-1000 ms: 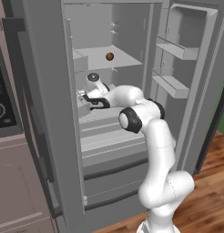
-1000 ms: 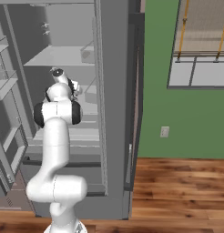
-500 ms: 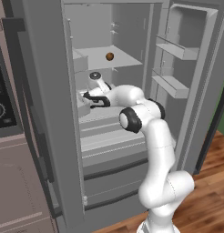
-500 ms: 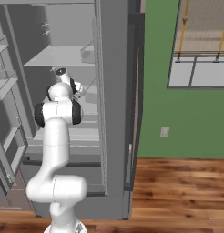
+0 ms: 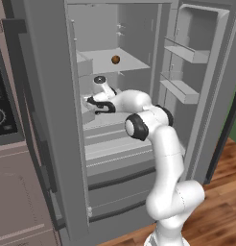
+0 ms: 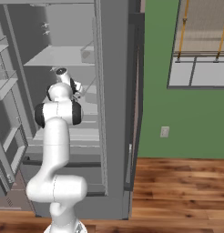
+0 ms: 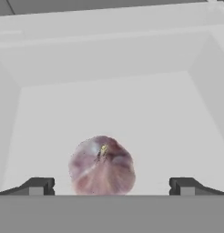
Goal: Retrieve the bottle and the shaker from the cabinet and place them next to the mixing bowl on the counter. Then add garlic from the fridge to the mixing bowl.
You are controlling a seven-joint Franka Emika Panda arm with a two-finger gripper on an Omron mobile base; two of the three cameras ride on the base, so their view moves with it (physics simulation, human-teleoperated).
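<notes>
In the hand view the garlic (image 7: pixel 102 165) has its lower edge hidden behind the claw's grey body at the bottom of the picture, so its seat on the shelf (image 7: pixel 109 109) cannot be made out. From both base cameras the bulb is hidden behind the arm's wrist and the claw (image 5: pixel 89 103), which reaches deep into the fridge (image 5: pixel 53 96) at mid height. In the right base view the near door (image 6: pixel 114 91) covers part of the interior, and the claw's own fingers are too small to make out there.

Counted: 1 garlic bulb, 1 small brown ball (image 5: pixel 115 59) on the upper shelf, 2 dark fingertips (image 7: pixel 37 186) in the hand view, 2 racks (image 5: pixel 184 50) on the open right door.

The garlic is a rounded bulb, pinkish-white with purple-brown streaks and a tiny yellowish tip at its crown. The shelf under it is plain, pale and smooth, walled at the back and both sides. The fridge is matte grey outside, paler inside.

The claw stands fully spread, 1 fingertip well off to each side of the garlic, touching nothing and holding nothing. The garlic lies between them, just ahead of the claw.
</notes>
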